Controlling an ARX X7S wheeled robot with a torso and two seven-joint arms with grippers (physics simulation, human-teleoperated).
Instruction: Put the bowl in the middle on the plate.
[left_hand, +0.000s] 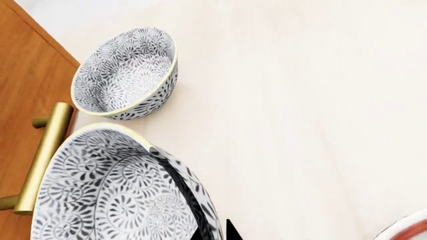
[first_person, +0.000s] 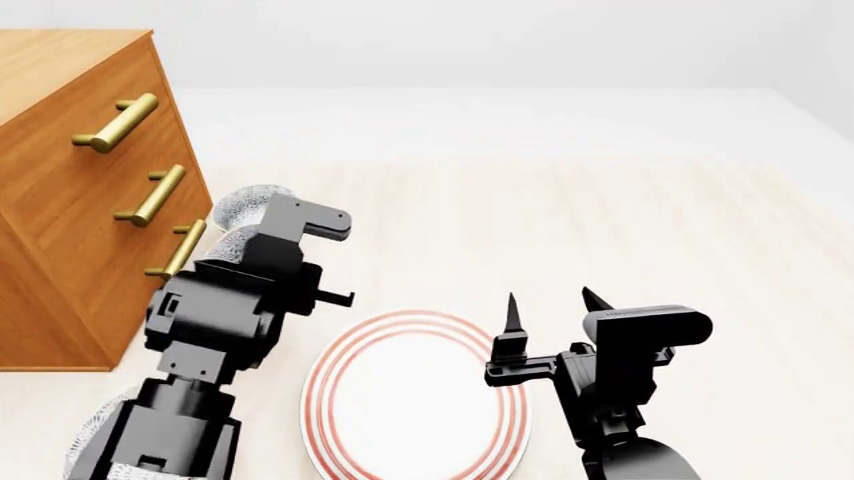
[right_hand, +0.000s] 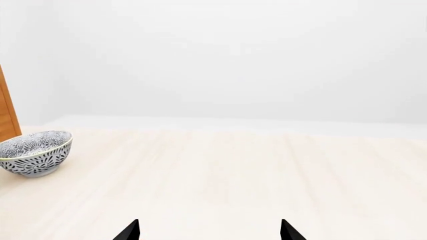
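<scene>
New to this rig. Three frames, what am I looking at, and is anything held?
These are simulator renders of a two-armed wheeled robot. The head camera looks down over both arms. It shows the red-ringed plate on a pale surface, between the arms, beside a wooden drawer cabinet. The other two cameras sit near the grippers.

The left wrist camera sees two patterned bowls: the near bowl, large in frame with the left gripper at its rim, and a far bowl beyond it. The near bowl is gripped.

The right gripper is open and empty; its camera shows bare surface and one bowl off to the side.
</scene>
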